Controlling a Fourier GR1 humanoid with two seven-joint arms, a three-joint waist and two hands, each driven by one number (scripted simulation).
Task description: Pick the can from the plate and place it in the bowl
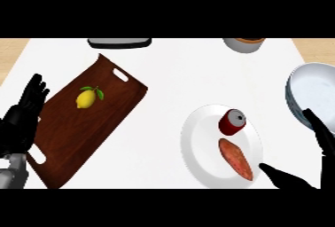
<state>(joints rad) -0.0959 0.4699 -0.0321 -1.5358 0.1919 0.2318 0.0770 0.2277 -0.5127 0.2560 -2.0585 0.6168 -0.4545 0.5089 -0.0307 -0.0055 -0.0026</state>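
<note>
The can (232,121) stands upright on the white plate (200,146), red-sided with a silver top, in the plate's upper half toward one o'clock from the plate's middle. Just below it, at about five o'clock from the can, an orange-brown sweet potato (236,158) lies on the same plate, running slantwise toward the plate's lower right rim; the two look close but apart.

The bowl (314,91) sits at the counter's right edge, at about two o'clock from the plate, pale grey-white and partly cut off by the view's border.

The right hand (321,133) comes in from the lower right — its fingers are straight and spread apart, one long finger lying across the bowl's lower rim in this view, while the thumb (281,176) points toward the plate's rim at about four o'clock. It holds nothing and does not touch the can.

The left hand (23,113) shows at the left edge, at nine o'clock, fingers straight and up, close together, resting open beside the wooden cutting board (98,128). A lemon (86,99) with a green leaf lies on the board's upper part.

At the top edge — twelve o'clock — a dark-rimmed grey object (119,42) and a grey pot (244,44) are only partly in view.
</note>
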